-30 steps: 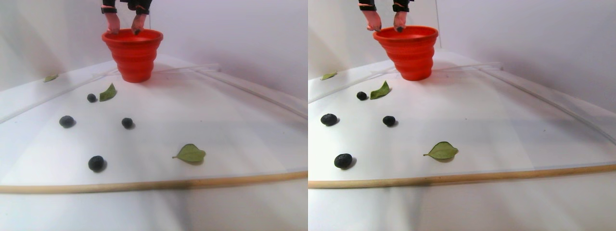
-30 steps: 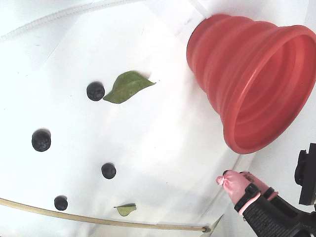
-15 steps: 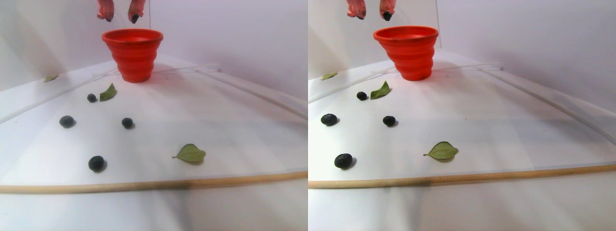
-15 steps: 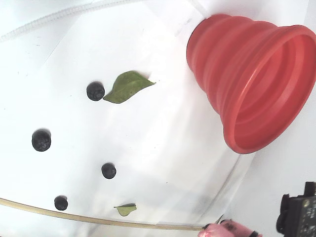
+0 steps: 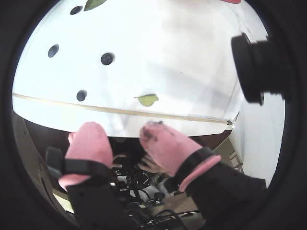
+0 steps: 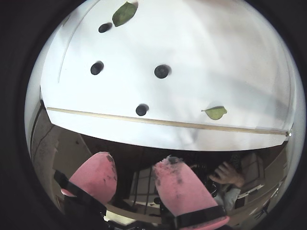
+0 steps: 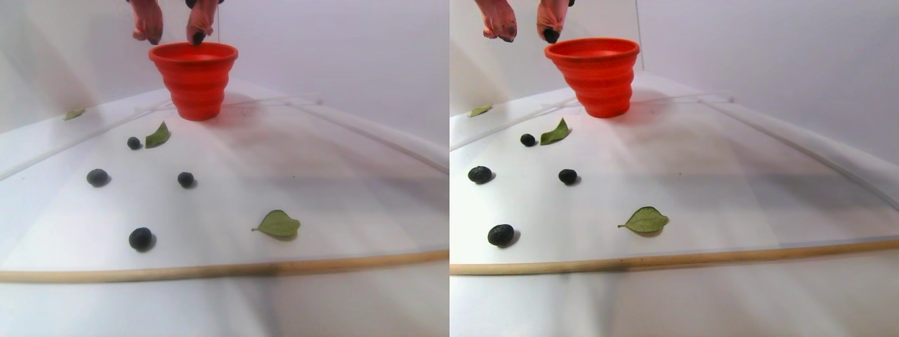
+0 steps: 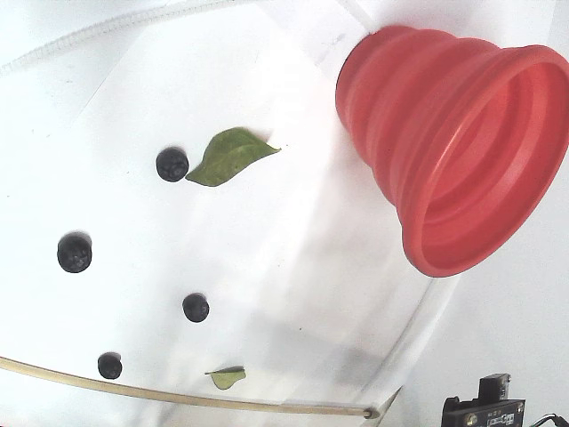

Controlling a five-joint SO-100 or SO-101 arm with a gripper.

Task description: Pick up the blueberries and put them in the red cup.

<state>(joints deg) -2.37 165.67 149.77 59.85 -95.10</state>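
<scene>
Four blueberries lie on the white sheet; the nearest is by the wooden strip and the others lie farther back. They show in both wrist views and in the fixed view. The fifth is not seen on the sheet. The red cup stands upright at the back. My gripper hangs high over the front of the sheet, open, with nothing between the pink fingers. A dark blob sits at one fingertip; I cannot tell whether it is a stain or a berry.
Green leaves lie on the sheet: one near the front, one beside the far berry, one at the far left. A wooden strip edges the sheet at the front. A black camera stands at the right.
</scene>
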